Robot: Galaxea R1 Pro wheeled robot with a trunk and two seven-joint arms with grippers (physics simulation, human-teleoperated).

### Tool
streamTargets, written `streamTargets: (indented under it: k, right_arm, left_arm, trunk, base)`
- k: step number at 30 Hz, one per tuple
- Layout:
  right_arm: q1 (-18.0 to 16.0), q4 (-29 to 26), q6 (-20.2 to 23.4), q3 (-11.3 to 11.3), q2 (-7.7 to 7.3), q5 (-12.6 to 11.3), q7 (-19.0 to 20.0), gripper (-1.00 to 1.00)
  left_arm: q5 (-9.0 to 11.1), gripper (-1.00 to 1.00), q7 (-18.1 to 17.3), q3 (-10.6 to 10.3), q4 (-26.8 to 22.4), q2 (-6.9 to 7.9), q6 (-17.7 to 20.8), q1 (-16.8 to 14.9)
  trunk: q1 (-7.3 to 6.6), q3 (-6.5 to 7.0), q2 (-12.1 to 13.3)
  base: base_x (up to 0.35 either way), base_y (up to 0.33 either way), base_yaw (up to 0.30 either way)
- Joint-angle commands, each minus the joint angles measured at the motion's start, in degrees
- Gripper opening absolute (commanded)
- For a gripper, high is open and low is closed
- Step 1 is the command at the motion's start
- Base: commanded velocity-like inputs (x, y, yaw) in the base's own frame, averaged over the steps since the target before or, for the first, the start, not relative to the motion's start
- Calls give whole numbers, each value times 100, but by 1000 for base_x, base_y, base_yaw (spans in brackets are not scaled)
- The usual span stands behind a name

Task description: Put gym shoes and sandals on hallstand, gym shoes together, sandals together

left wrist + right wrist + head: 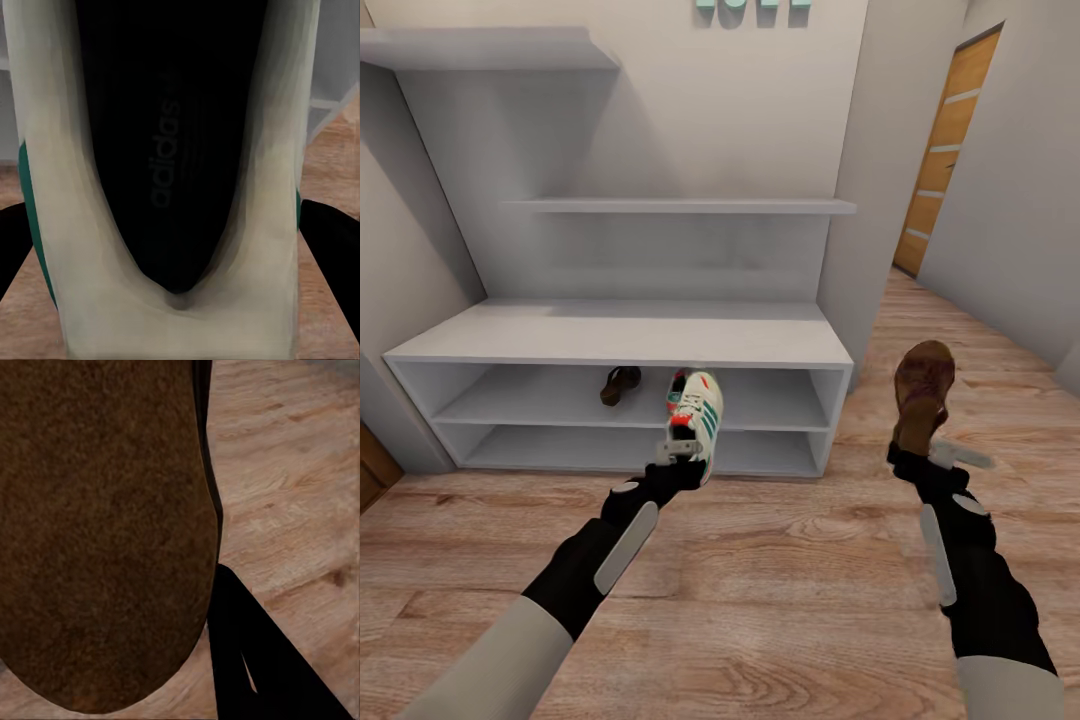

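The pale hallstand (620,335) stands ahead against the wall. One dark brown sandal (620,385) lies on its upper open shelf. My left gripper (682,452) is shut on the heel of a cream gym shoe (698,410) with green stripes, held toe-up just in front of the shelves. Close up, its dark inside (165,150) runs between black fingers (334,247). My right gripper (916,447) is shut on the second sandal (923,388), held upright over the wooden floor (780,560) right of the rack. Its brown surface (97,532) sits beside a black finger (255,660).
A pale wall column (880,200) flanks the rack's right end. Beyond it the corridor runs back to a wood-framed door (950,150). Higher shelves (680,206) hang above the bench top. A brown wooden edge (374,470) shows at the lower left.
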Motion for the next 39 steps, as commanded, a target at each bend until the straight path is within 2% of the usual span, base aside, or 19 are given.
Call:
streamTargets:
  k: [1, 2, 3, 4, 5, 6, 7, 9, 10, 11, 13, 14, 16, 18, 23, 26, 32, 36, 39]
  right_arm:
    - [-2, -49, 132, -461, -16, -271, -47, -100]
    - [-2, -100, 308, -917, -49, -383, -41, -100]
    - [-2, -146, 610, -1531, -159, -482, -35, -100]
    - [-2, -163, 771, -1869, -258, -516, -33, -100]
    - [-2, -180, 921, -2258, -440, -530, -31, -100]
    - [-2, -188, 979, -2440, -574, -531, -30, -100]
    - [-2, -198, 1049, -2727, -910, -532, -29, -100]
    - [-2, -205, 1073, -2933, -1250, -528, -29, -100]
    - [-2, -209, 1111, -3347, -1688, -524, -29, -100]
    - [-2, -211, 1235, -3924, -2082, -518, -29, -100]
    - [-2, -211, 1348, -4234, -2251, -512, -29, -100]
    - [-2, -210, 1458, -4443, -2372, -508, -29, -100]
    - [-2, -211, 1546, -4579, -2468, -500, -29, -100]
    - [-2, -211, 1584, -4635, -2506, -401, -29, -100]
    - [-2, -211, 1622, -4669, -2530, 421, -29, -100]
    - [-2, -210, 1627, -4675, -2532, 711, -28, -100]
    - [-2, -211, 1627, -4681, -2532, 812, -29, -100]
    - [-2, -212, 1624, -4682, -2532, 826, -29, -100]
    - [-2, -212, 1621, -4682, -2532, 829, -29, -100]
  left_arm:
    - [56, -100, 63, -12, -7, 8, 80, -5]
    - [56, -100, 63, -14, -7, 13, 124, -5]
    - [50, -100, 70, -19, -7, 16, 167, -5]
    - [50, -100, 74, -22, -5, 18, 183, -5]
    - [55, -100, 78, -30, -2, 36, 199, -5]
    - [58, -100, 79, -42, 2, 55, 207, -5]
    - [69, -100, 81, -67, 30, 66, 230, -5]
    - [74, -100, 76, -75, 49, 55, 442, -5]
    - [76, -100, 62, -72, 86, -27, 1056, -5]
    - [77, -100, 47, -49, 393, -167, 1511, -13]
    - [75, -100, 50, -41, 791, -308, 1636, -36]
    - [60, -100, 57, -34, 1290, -453, 1698, -63]
    - [49, -100, 61, -30, 1740, -551, 1730, -143]
    - [45, -100, 55, -24, 1941, -581, 1736, -228]
    - [50, -100, 51, -32, 2138, -610, 1592, -285]
    - [56, -100, 54, -35, 2280, -620, 1117, -291]
    - [63, -100, 46, -28, 2584, -636, 90, -295]
    - [55, -100, 45, -27, 2570, -644, -235, -299]
    - [41, -100, 52, -30, 2368, -639, -317, -303]
  trunk:
    - [-1, -5, -2]
    - [-1, -5, -2]
    - [-1, -5, -2]
    - [-1, -5, -2]
    - [-1, -5, -2]
    - [-1, -5, -2]
    - [-1, -5, -2]
    - [-1, -5, -2]
    - [-1, -5, -2]
    - [-1, -5, -2]
    - [-1, -5, -2]
    - [-1, -5, -2]
    - [-1, -5, -2]
    - [-1, -5, -2]
    - [-1, -5, -2]
    - [-1, -5, -2]
    - [-1, -5, -2]
    - [-1, -5, -2]
    - [-1, -5, -2]
  base:
    - [0, 0, 0]
    - [0, 0, 0]
    - [0, 0, 0]
    - [0, 0, 0]
    - [0, 0, 0]
    - [0, 0, 0]
    - [0, 0, 0]
    - [0, 0, 0]
    - [0, 0, 0]
    - [0, 0, 0]
    - [0, 0, 0]
    - [0, 0, 0]
    - [0, 0, 0]
    - [0, 0, 0]
    - [0, 0, 0]
    - [0, 0, 0]
    - [0, 0, 0]
    - [0, 0, 0]
    - [0, 0, 0]
